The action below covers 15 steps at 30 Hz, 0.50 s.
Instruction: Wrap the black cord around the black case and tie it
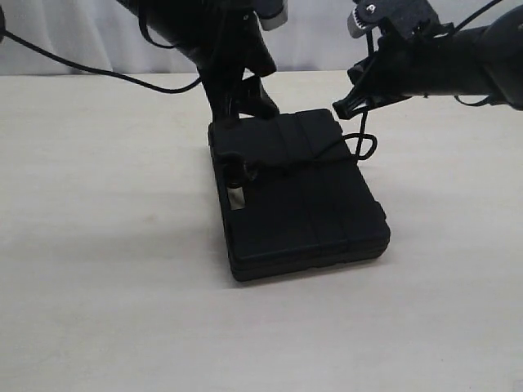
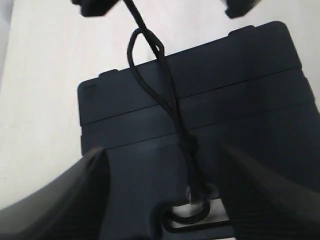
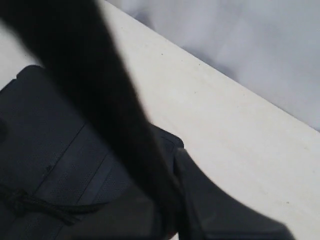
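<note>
While right gripper [image 1: 341, 107] pinches black cord [image 2: 190, 147] over black case [image 1: 302, 204] corner, left gripper [image 2: 165, 165] gapes wide; bare table [image 1: 106, 245] all round.

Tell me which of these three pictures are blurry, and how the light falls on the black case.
Exterior view: soft even light, no glare, the black case shows little surface detail. Left wrist view: the black cord is fairly sharp, the left pincer's fingers near the lens blurred. Right wrist view: the black cord near the lens smears darkly across the frame; the table is sharp.

a lab-style test bench: bare pale tabletop [image 1: 98, 310], white curtain [image 1: 73, 37] behind.
</note>
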{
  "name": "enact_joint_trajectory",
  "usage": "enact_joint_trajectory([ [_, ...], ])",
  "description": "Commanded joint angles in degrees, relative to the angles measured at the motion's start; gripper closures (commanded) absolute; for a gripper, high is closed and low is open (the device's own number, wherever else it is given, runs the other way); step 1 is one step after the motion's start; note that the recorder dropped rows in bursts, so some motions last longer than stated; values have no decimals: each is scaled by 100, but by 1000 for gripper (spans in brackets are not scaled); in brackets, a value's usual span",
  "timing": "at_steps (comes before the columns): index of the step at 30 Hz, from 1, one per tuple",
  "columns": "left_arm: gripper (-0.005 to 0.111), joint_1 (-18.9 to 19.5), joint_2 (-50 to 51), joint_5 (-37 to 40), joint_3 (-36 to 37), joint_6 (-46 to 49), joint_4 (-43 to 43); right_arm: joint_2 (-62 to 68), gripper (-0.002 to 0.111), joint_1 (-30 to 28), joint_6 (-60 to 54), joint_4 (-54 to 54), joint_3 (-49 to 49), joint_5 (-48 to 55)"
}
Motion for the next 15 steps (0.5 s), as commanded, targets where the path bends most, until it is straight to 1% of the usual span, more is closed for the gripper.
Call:
enact_joint_trajectory([
  [1, 50, -12, 500, 112, 6, -18, -485, -354, 104, -24, 145, 14, 52, -35],
  [2, 53, -12, 636, 112, 6, 115, -630, -395, 104, -24, 145, 14, 88, -75],
  [3, 59, -20, 892, 72, 6, 472, -798, -393, 104, -24, 145, 14, 103, -119],
  [5, 62, -20, 1231, 13, 6, 922, -1104, -393, 104, -24, 145, 14, 103, -119],
  [6, 62, -20, 1328, -64, 6, 1014, -1209, -419, 104, -24, 131, 14, 103, -121],
  [8, 62, -20, 1523, -365, 6, 1036, -1283, -472, 104, -24, 131, 14, 103, -158],
  [10, 63, -20, 1621, -451, 6, 1036, -1283, -559, 104, -24, 131, 14, 103, -158],
  [14, 63, -20, 1788, -450, 6, 1036, -1085, -634, 104, -24, 131, 14, 103, -171],
  [15, 66, -20, 1799, -450, 6, 996, -983, -634, 104, -37, 131, 14, 113, -186],
])
